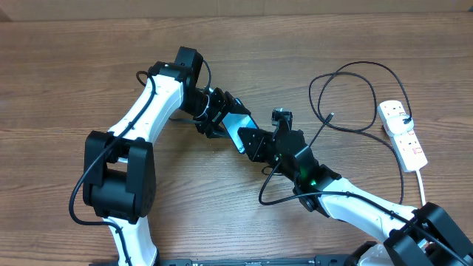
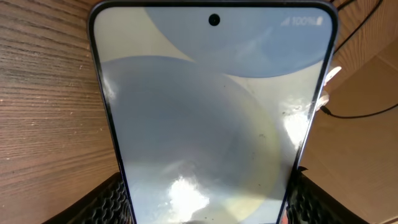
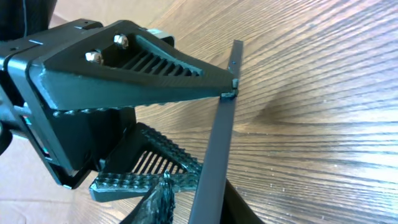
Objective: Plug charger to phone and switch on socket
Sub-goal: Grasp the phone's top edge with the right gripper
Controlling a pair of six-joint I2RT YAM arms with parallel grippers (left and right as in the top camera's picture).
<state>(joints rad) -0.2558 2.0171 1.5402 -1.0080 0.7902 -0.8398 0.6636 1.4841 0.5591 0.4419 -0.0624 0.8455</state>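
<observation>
The phone (image 1: 236,127) is held up over the middle of the table, its light blue-white screen (image 2: 211,112) filling the left wrist view. My left gripper (image 1: 220,120) is shut on its side edges near one end (image 2: 205,193). My right gripper (image 1: 256,142) meets it from the other end and its fingers (image 3: 196,193) close on the phone's thin edge (image 3: 214,143). The black charger cable (image 1: 353,66) loops on the table to the right, and its connector tip (image 1: 332,115) lies free. The white socket strip (image 1: 403,133) lies at the far right.
The strip's thick white cord (image 1: 421,185) runs toward the front right. The black cable trails under my right arm to the front (image 1: 266,196). The left gripper's ribbed fingers (image 3: 149,68) fill the left of the right wrist view. Bare wooden table lies all around.
</observation>
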